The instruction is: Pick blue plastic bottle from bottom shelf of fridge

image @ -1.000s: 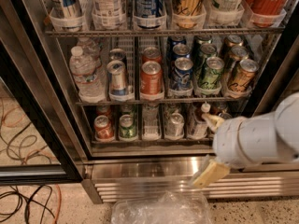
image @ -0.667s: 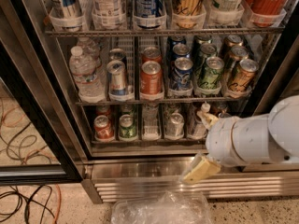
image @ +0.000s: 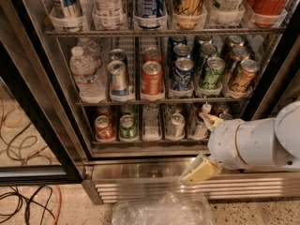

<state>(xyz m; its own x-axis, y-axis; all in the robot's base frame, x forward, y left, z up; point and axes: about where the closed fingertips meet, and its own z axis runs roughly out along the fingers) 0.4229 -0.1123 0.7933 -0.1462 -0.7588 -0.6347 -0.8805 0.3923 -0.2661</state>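
Compared with one second earlier, the white arm and its cream-fingered gripper have shifted left, closer to the tall glass-door drinks fridge; the shelf stock is unchanged. At present the gripper sits low at the right, in front of the lowest wire rack, the bottom shelf, and the slatted steel base. Its two fingers are spread wide apart and hold nothing: the upper finger lies just beside the small blue plastic bottle with a white screw cap, and the lower one hangs before the grille. That bottle stands upright in a right-hand lane of the bottom shelf. The same rack carries a red can, a green can and a silver can, each in its own lane. On the middle rack stand a larger clear water bottle, a silver can, an orange-red can, a blue can, a green can and a gold can. Tall drinks fill clear cup holders on the top rack. A crumpled clear plastic bag lies on the floor below the base.
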